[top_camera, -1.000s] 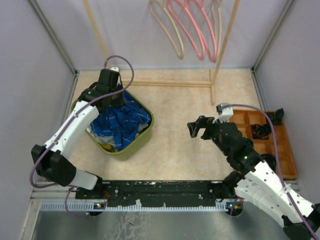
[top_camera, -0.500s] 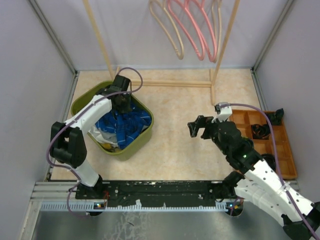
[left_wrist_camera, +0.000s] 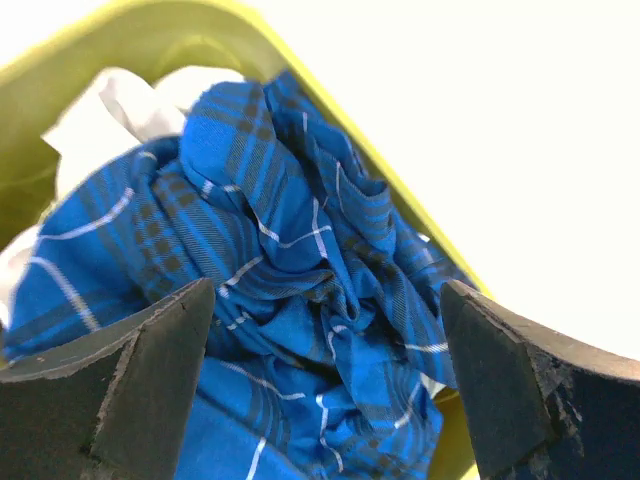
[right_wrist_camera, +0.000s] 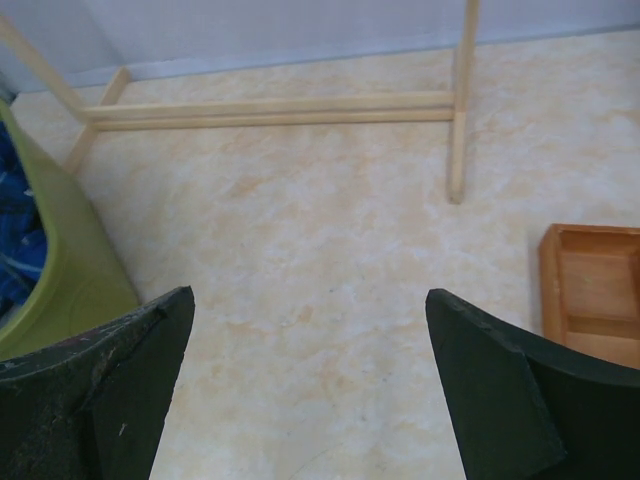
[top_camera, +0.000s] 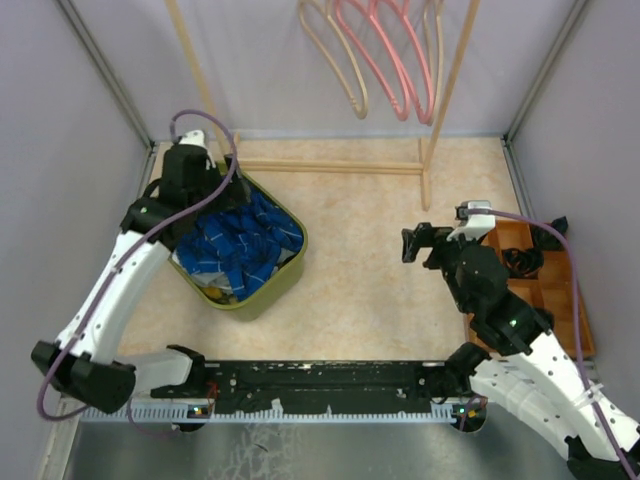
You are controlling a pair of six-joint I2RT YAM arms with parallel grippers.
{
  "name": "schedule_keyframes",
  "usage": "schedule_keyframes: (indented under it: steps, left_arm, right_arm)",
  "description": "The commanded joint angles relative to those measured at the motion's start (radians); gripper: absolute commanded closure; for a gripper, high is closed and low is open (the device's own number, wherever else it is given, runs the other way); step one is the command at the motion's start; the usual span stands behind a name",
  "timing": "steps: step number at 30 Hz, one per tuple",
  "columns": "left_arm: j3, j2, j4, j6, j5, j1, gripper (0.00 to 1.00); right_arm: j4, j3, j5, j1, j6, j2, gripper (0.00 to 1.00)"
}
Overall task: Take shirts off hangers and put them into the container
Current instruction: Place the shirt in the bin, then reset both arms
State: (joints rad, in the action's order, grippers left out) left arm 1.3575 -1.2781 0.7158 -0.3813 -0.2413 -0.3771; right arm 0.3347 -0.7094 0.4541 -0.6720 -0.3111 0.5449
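Left tool (left_wrist_camera: 325, 375) has sprung wide open, empty, above blue shirt (left_wrist_camera: 300, 250).

Top view: even, diffuse light reaches you from above — shadows faint and soft, no glare. Left wrist view: the table (left_wrist_camera: 540, 120) beyond the container (left_wrist_camera: 150, 35) burns out to plain white; the right wrist view is dim and somewhat blurred.

The beige counter (top_camera: 360, 290) carries the olive-green container (top_camera: 262, 296) at nine o'clock, an orange tray (top_camera: 556, 300) at three, and the wooden rack's base (top_camera: 330, 166) at twelve.
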Motion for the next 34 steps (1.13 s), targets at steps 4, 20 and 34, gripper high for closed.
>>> schedule_keyframes:
  steps: [4,20,34]
  left_arm:
    - [-0.036,0.199,-0.136,-0.016,-0.077,0.004,0.01]
    - [-0.068,0.338,-0.137,-0.011,-0.108,0.004,0.01]
    - [-0.067,0.338,-0.145,-0.021,-0.088,0.004,0.01]
  right_arm:
    - [0.223,-0.183,0.168,0.083,0.035,0.106,0.01]
    - [0.326,-0.633,-0.495,0.744,0.035,0.210,0.01]
    - [0.206,-0.671,-0.273,0.744,-0.022,0.097,0.01]
